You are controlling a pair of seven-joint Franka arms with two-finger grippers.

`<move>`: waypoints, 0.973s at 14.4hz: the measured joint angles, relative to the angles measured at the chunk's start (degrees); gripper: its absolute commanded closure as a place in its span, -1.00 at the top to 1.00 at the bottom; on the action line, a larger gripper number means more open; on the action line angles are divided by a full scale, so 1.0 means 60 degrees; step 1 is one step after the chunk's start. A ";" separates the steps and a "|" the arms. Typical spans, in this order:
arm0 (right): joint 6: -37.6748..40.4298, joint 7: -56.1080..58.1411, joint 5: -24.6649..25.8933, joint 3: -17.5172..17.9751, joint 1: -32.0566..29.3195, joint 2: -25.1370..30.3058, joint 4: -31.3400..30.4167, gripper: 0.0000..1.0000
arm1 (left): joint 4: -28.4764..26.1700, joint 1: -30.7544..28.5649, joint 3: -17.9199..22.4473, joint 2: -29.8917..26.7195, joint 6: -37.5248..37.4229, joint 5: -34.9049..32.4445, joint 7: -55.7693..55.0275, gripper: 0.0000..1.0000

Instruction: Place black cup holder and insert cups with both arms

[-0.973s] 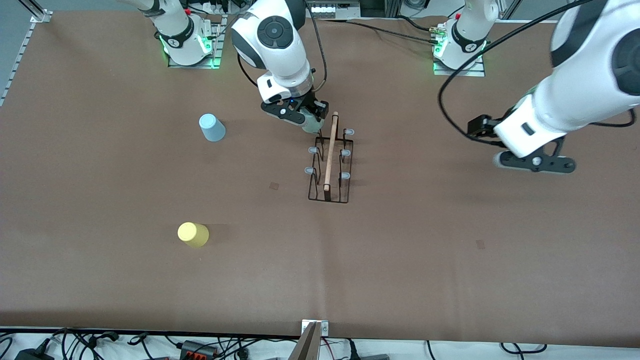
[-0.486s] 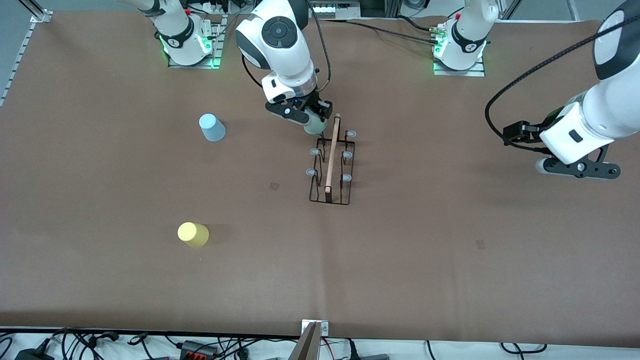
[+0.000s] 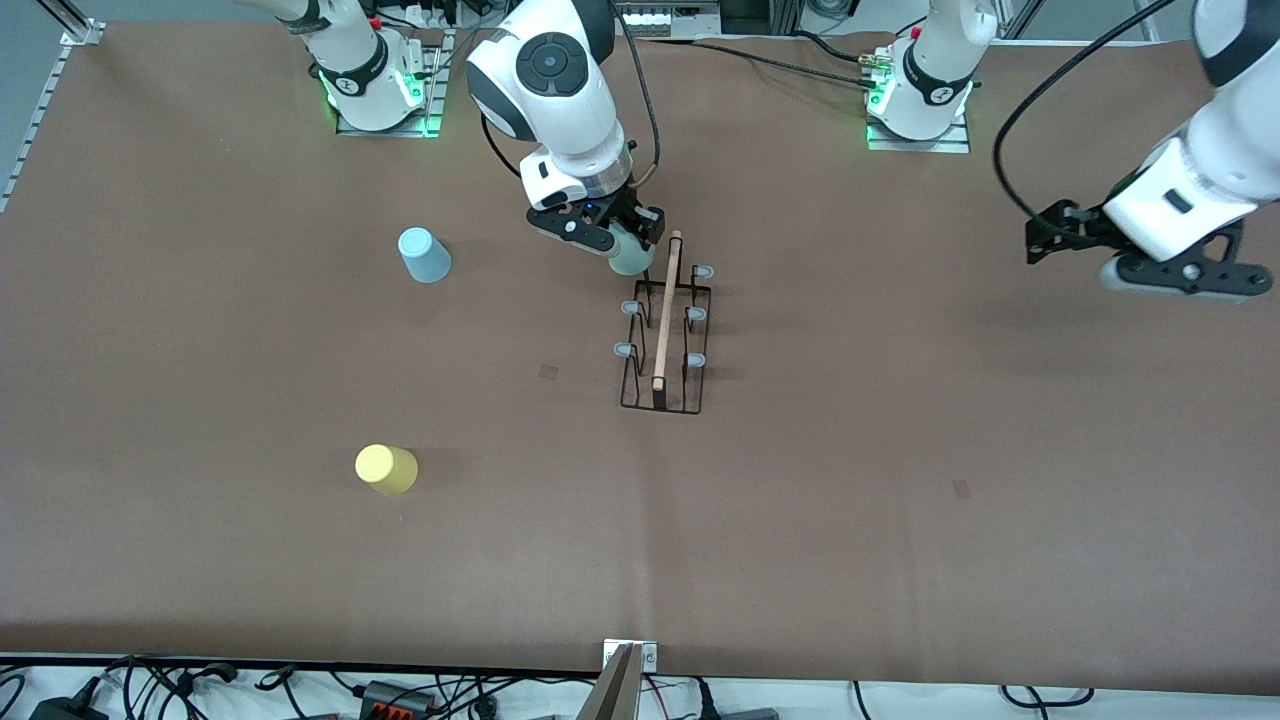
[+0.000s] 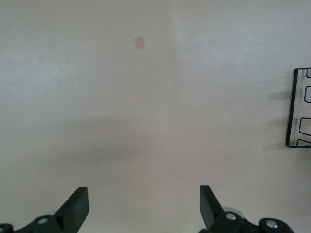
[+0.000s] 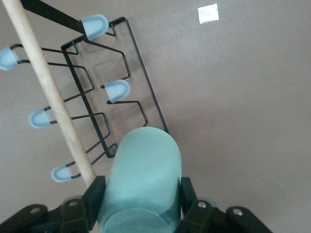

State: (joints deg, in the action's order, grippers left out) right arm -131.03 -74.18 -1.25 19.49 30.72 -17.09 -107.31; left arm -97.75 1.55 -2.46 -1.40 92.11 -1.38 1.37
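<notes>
The black cup holder (image 3: 662, 340) stands mid-table, its wooden handle (image 3: 665, 310) on top and blue-tipped prongs on both sides. My right gripper (image 3: 625, 248) is shut on the pale grey-green cup (image 3: 630, 262), held upside down over the rack's end nearest the arm bases. In the right wrist view the cup (image 5: 143, 174) fills the right gripper (image 5: 141, 189), just beside the handle (image 5: 48, 92) and the prongs (image 5: 116, 91). The light blue cup (image 3: 424, 255) and the yellow cup (image 3: 387, 469) rest on the table toward the right arm's end. My left gripper (image 3: 1175, 280) hangs open and empty over bare table at the left arm's end; in its wrist view the left gripper (image 4: 143, 204) has only the rack's edge (image 4: 294, 111) off to the side.
Both arm bases (image 3: 375, 90) (image 3: 920, 100) are bolted along the table's edge at the robots' side. Two small tape marks (image 3: 548, 371) (image 3: 961, 488) lie on the brown table. Cables and a bracket (image 3: 625, 680) line the edge nearest the front camera.
The left arm has swung away from the rack toward its own end of the table. The right gripper with the cup has barely moved beside the handle; the rack has shifted slightly.
</notes>
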 measured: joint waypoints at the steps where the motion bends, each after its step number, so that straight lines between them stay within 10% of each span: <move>1: 0.0004 0.0000 0.0000 -0.0013 -0.0002 -0.0004 0.0041 -1.00 | -0.0071 0.0022 0.0028 -0.0148 -0.0023 0.0001 0.0071 1.00; 7: -0.0160 0.0000 0.0008 -0.0019 -0.0002 -0.0441 0.0054 -0.96 | -0.0265 -0.0019 0.0143 -0.0345 -0.0211 0.0002 0.0287 1.00; 8: -0.0242 0.0000 0.0010 -0.0023 -0.0002 -0.0540 0.0068 -0.60 | -0.0264 -0.0018 0.0138 -0.0338 -0.0205 0.0004 0.0323 1.00; 10: -0.0356 0.0000 0.0012 -0.0047 -0.0004 -0.0737 0.0189 0.99 | -0.0254 0.0024 0.0115 -0.0321 -0.0193 0.0011 0.0354 1.00; 14: -0.0353 0.0288 0.0095 -0.0343 -0.0038 -0.0851 0.0453 1.00 | -0.0098 0.0078 -0.0114 -0.0320 -0.0198 0.0018 0.0370 1.00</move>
State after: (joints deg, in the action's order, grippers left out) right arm -133.15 -72.45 -0.67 17.43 30.49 -22.20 -104.59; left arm -98.34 2.02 -3.14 -3.33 90.92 -1.27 3.59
